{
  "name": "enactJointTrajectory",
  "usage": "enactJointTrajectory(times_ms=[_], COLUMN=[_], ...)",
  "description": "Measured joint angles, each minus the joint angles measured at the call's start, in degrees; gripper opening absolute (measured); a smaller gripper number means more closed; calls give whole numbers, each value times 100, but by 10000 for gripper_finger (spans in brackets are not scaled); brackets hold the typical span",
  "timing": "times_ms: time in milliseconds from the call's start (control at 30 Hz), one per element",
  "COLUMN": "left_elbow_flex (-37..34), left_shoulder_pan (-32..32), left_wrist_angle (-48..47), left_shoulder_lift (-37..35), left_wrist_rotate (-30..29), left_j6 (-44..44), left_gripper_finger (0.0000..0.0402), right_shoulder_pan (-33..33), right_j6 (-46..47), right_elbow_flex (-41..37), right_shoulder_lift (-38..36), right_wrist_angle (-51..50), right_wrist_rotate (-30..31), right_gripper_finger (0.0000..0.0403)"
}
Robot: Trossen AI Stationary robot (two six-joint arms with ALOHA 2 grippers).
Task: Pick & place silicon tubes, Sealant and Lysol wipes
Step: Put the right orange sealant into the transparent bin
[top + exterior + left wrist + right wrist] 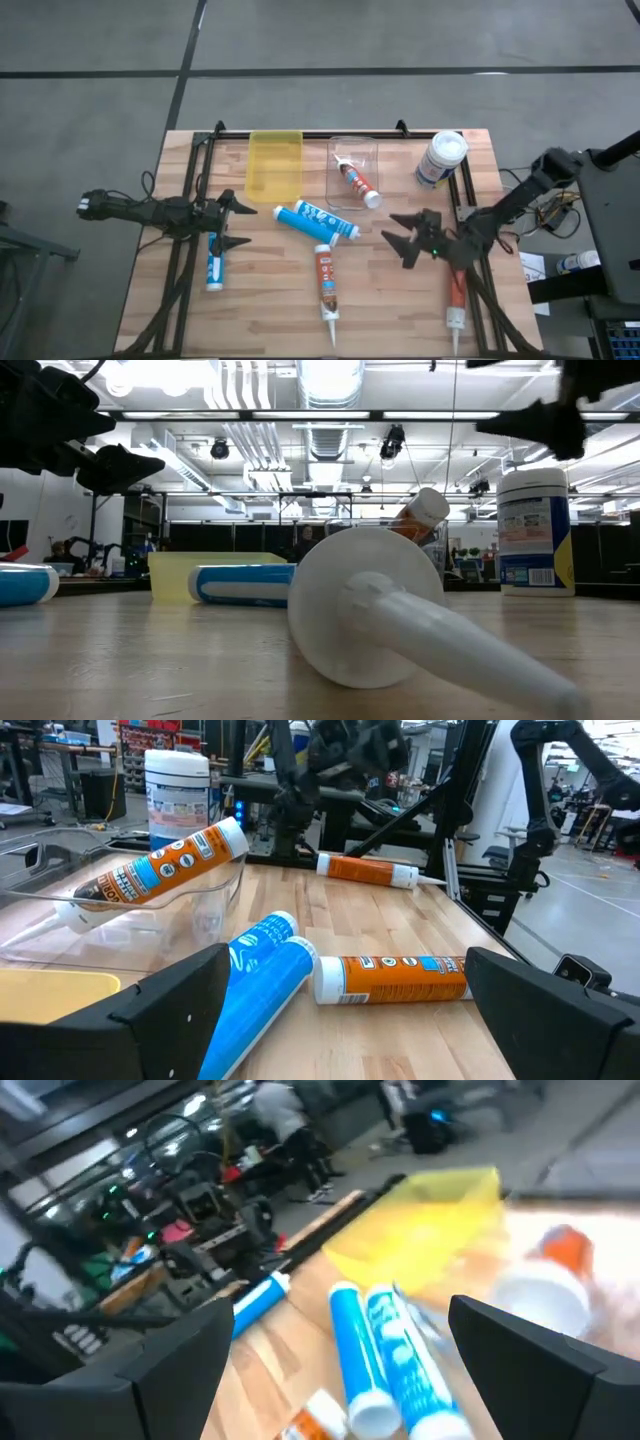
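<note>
Two blue-and-white tubes lie side by side mid-table. An orange tube lies nearer the front, another at the right front, a third leans in the clear bin. A blue tube lies at the left. The Lysol wipes canister stands upright at the far right. My left gripper is open and empty left of the blue pair. My right gripper is open and empty to their right, above the table.
A yellow bin sits at the far edge beside the clear bin. Black frame rails run along the far edge and both sides. Bare wood lies between the orange tubes at the front.
</note>
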Motion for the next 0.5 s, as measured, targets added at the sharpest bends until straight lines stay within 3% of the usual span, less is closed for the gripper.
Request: enactJointTrajectory(times_ms=[167, 267, 367, 433, 500], left_elbow_flex=[0, 0, 0, 0, 0], left_shoulder_pan=[-1, 0, 0, -1, -1], left_wrist_angle=[0, -2, 0, -2, 0], left_shoulder_lift=[0, 2, 0, 2, 1], left_wrist_rotate=[0, 1, 0, 2, 0], left_j6=[0, -1, 0, 0, -1], left_gripper_finger=[398, 398, 399, 398, 398], right_shoulder_pan=[638, 688, 601, 558, 389], right_j6=[2222, 4305, 7017, 8328, 8558], right_elbow_flex=[833, 1831, 3112, 3942, 4701], right_shoulder_lift=[362, 606, 1255, 1832, 2336], right_wrist_angle=[-1743, -4325, -7673, -9712, -11152], right_wrist_rotate=[134, -515, -2435, -4630, -6886], right_gripper_finger=[363, 363, 363, 363, 363])
